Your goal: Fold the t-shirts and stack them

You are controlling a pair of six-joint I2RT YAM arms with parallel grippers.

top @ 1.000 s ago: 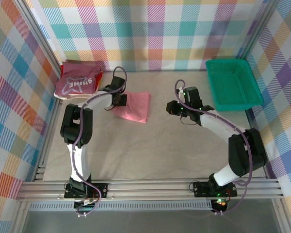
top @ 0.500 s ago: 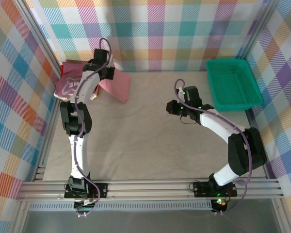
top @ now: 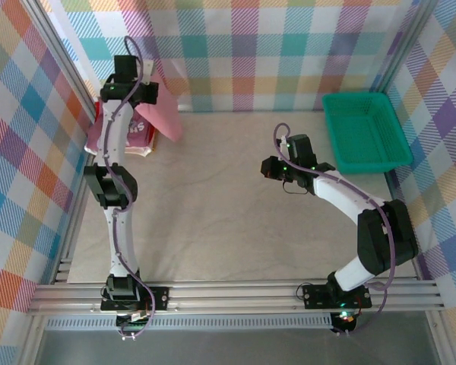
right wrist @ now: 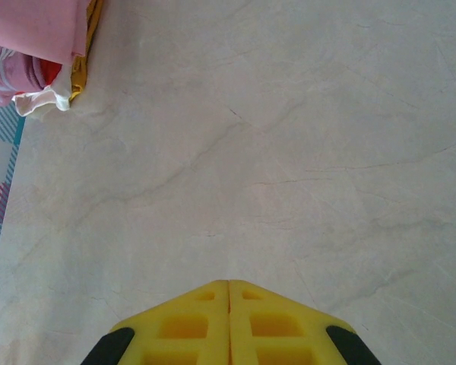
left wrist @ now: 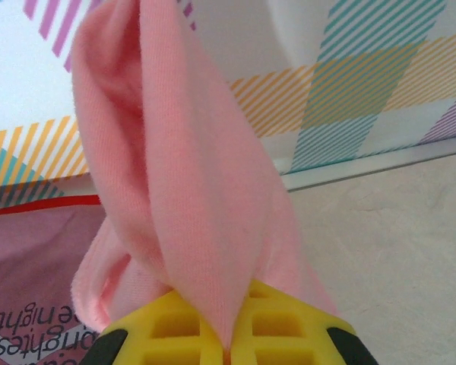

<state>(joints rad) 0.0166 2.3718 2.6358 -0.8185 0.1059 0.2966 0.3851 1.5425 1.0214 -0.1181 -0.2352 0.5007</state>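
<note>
Risk, nearest first: the right end effector [right wrist: 228,303] hangs closed and empty over bare table [top: 228,228], well apart from the work, so nothing steadies the cloth. At the far left corner the salmon-pink t-shirt [left wrist: 190,190] hangs bunched and twisted from one narrow pinch above the stack, whose top is the dark pink t-shirt [top: 135,137] with white lettering. A release from here would, in my judgement, drop it crumpled or half off the pile against the wall, spoiling the fold. The thin hold could also slip.

The left end effector [left wrist: 226,334] is closed tight on the salmon-pink t-shirt's edge and touches nothing else.
</note>
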